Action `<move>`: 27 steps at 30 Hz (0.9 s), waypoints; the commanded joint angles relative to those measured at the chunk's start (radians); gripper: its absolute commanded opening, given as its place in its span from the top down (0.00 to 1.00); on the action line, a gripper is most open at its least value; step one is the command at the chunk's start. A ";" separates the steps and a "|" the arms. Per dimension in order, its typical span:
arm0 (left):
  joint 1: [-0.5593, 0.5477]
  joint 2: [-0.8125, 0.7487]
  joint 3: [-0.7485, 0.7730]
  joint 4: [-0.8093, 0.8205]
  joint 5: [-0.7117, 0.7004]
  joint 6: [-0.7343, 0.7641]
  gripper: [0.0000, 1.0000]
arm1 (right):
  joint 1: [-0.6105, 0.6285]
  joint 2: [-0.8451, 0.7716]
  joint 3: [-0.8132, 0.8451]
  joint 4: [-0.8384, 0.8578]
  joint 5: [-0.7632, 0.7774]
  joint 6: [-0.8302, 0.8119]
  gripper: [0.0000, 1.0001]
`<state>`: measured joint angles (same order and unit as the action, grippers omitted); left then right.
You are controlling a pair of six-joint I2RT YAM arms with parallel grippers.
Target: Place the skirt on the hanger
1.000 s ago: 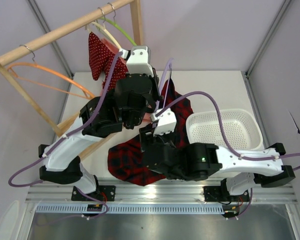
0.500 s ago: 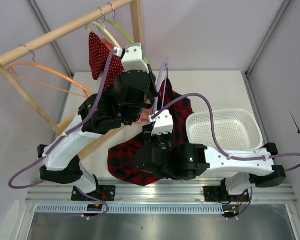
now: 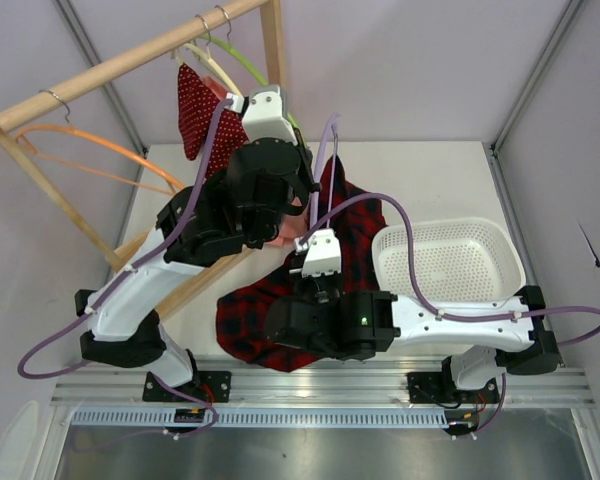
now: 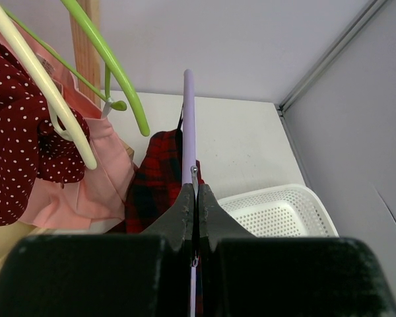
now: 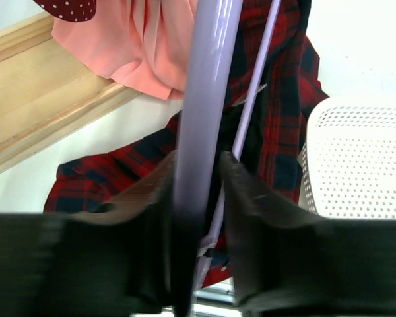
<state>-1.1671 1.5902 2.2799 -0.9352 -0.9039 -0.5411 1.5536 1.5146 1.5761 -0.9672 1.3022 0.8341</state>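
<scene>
The right arm has swung in toward the middle of the worktop (image 3: 420,170) over the last second, and its right pincer (image 5: 198,191) has drawn in from wide to narrow around the thick bar of the hanger (image 4: 189,119). One of its fingers (image 5: 152,198) lies against the bar. A sliver of gap shows on the other side, so I cannot tell whether it truly grips yet. The left pincer (image 4: 197,198) is closed tight on the hanger near its metal neck and holds it upright above the far half of the worktop, about where it was a second ago.

The skirt (image 3: 245,320) lies mostly on the worktop, spread from beneath the hanger toward the near edge, between the wooden rack (image 3: 130,60) on the left and the white basket (image 3: 450,260) on the right. Its upper part rises beside the hanger's bar. Whether any of it is hooked on is hidden.

The job looks partly done at best. With both pincers on the hanger, neither holds the cloth — likely the right one is taking over the hanger, freeing the left to feed the waistband on.
</scene>
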 commanded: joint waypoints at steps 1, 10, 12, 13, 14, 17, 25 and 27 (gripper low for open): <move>0.009 -0.026 0.021 0.081 -0.006 -0.033 1.00 | 0.002 -0.028 -0.010 0.027 0.032 0.042 0.68; 0.014 -0.029 0.010 0.095 0.032 0.029 0.99 | 0.002 -0.137 -0.008 -0.016 0.010 0.021 1.00; 0.014 -0.038 0.010 0.098 0.054 0.052 0.87 | 0.013 -0.204 -0.049 0.077 -0.032 -0.071 1.00; 0.014 -0.045 0.004 0.101 0.059 0.061 0.68 | 0.016 -0.232 -0.068 0.109 -0.049 -0.108 1.00; 0.015 -0.055 -0.009 0.116 0.065 0.084 0.54 | 0.020 -0.261 -0.089 0.177 -0.099 -0.180 1.00; 0.015 -0.099 -0.030 0.145 0.089 0.124 0.25 | 0.020 -0.388 -0.152 0.226 -0.177 -0.221 1.00; 0.015 -0.223 -0.033 0.148 0.106 0.245 0.01 | 0.034 -0.522 -0.147 0.099 -0.371 -0.339 1.00; 0.015 -0.263 -0.036 0.118 0.062 0.259 0.00 | 0.037 -0.544 -0.130 0.044 -0.429 -0.331 1.00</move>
<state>-1.1580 1.4151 2.2364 -0.8116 -0.7906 -0.3576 1.5833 0.9985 1.3933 -0.8963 0.9337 0.5396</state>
